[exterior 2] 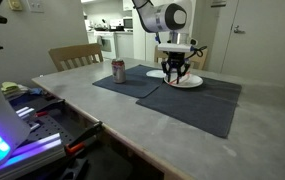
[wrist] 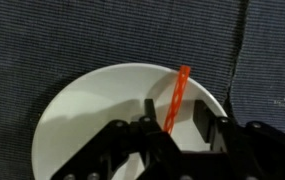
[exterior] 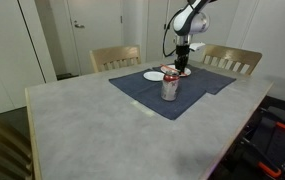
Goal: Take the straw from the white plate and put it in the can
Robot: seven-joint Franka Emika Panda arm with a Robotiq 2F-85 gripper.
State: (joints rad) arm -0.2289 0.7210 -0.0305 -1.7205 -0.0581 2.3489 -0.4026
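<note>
Found the straw (wrist: pixel 176 98) lying on the plate (wrist: pixel 82 120), slanted from near the far rim down into the gap between the fingers (wrist: pixel 147 112). Judged it very light, hollow and thin-walled: stiff enough lengthwise to hold straight, yet easily flattened or kinked by a hard squeeze, and smooth enough to roll or skid on the plate. Thought it best taken across its width, near the middle or a little above, with a gentle close, leaving a long free end for lowering into the can (exterior: pixel 169 88). Noted the gripper (wrist: pixel 172 128) about half open, straddling the straw without touching it, so far as could be told. Saw the plate resting on a dark mat (wrist: pixel 42 40), with a smaller dish (exterior: pixel 154 75) just beside it and the can upright near both on another mat, all on the table (exterior: pixel 72 120). Placed the gripper (exterior: pixel 183 70) (exterior 2: pixel 176 73) low over the plate (exterior 2: pixel 194 83) in both exterior views, and could make out the straw there. Reckoned the can's opening small, hence a need to tip the straw toward upright and aim with care. Feared toppling so light a can with any sideways push.
</note>
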